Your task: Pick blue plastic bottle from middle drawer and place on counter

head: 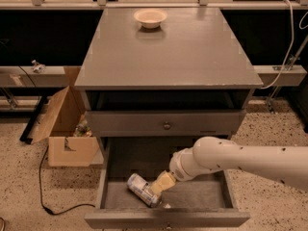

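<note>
The blue plastic bottle (141, 188) lies on its side on the floor of the open middle drawer (202, 192), left of centre and near the front wall. My gripper (162, 182), cream-coloured at the end of the white arm (231, 160), reaches in from the right and is right at the bottle's right end. The grey counter (168, 57) is above, with a cream bowl (150, 17) near its back edge.
The drawer front with a round metal knob (167, 125) is shut just above the open drawer. An open cardboard box (65, 126) stands on the floor at the left, with a black cable (43, 196) beside it. A rail runs behind the cabinet.
</note>
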`<move>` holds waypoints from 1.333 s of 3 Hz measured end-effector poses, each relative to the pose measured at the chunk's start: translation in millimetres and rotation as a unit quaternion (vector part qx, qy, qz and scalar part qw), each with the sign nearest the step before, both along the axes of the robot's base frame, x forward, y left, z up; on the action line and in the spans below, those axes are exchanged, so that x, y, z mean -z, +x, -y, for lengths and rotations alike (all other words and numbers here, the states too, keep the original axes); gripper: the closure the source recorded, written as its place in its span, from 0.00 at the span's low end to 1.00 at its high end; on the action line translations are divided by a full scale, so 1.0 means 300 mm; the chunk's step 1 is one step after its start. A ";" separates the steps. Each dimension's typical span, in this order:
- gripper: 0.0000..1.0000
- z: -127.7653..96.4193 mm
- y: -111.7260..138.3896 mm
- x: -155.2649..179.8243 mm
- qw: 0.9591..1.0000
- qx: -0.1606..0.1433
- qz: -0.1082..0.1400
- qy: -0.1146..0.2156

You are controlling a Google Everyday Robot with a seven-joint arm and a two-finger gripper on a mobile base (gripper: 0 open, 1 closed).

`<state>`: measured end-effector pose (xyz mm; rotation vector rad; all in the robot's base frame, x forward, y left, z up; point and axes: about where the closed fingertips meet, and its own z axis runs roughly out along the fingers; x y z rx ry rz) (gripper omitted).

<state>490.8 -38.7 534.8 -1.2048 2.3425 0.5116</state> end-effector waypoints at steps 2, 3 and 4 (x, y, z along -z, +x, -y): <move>0.00 -0.180 0.008 0.220 1.000 -0.010 -0.007 -0.019; 0.00 -0.217 0.027 0.301 1.000 -0.010 -0.013 -0.009; 0.00 -0.224 0.039 0.380 1.000 -0.003 -0.024 0.005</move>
